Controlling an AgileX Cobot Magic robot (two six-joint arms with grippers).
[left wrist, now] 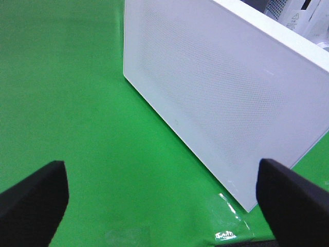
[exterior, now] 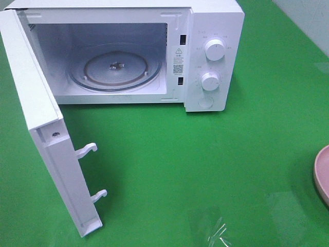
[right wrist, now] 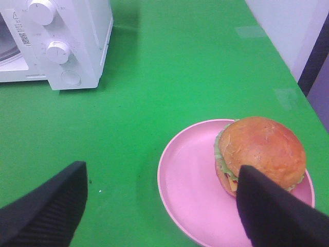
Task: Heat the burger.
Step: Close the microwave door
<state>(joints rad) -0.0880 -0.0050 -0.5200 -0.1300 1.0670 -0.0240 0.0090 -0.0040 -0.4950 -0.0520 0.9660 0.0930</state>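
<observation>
Sitting on the pink plate [right wrist: 187,180] at the lower right of the right wrist view, the burger [right wrist: 259,152] lay toward the plate's right side. Right gripper [right wrist: 159,208] hung above it, fingers spread wide and empty. Left gripper [left wrist: 164,198] was likewise released, facing the swung-out microwave door [left wrist: 226,92]. Cavity and glass turntable [exterior: 115,69] stood empty. Judgement: burger is light, soft, stacked; layers may slide. Best gripped gently across both buns at the sides, or carried by the plate rim.
</observation>
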